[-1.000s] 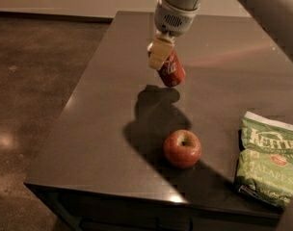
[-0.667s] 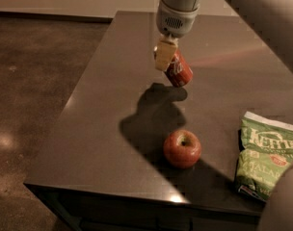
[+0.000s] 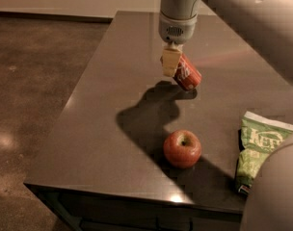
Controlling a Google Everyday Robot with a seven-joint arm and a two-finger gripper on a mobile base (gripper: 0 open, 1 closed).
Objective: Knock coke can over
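The coke can (image 3: 188, 74) is red with white script and hangs strongly tilted above the dark table (image 3: 103, 129), its top end leaning toward the right. My gripper (image 3: 170, 67) hangs from the arm straight above the can's left end and touches it. The gripper's cream tip covers part of the can.
A red apple (image 3: 182, 148) sits on the table in front of the can. A green chip bag (image 3: 259, 146) lies at the right. Part of my arm (image 3: 276, 191) fills the lower right corner. The table's left and front edges drop to the floor.
The gripper has shifted a little to the right, and the coke can has tipped further over toward the right.
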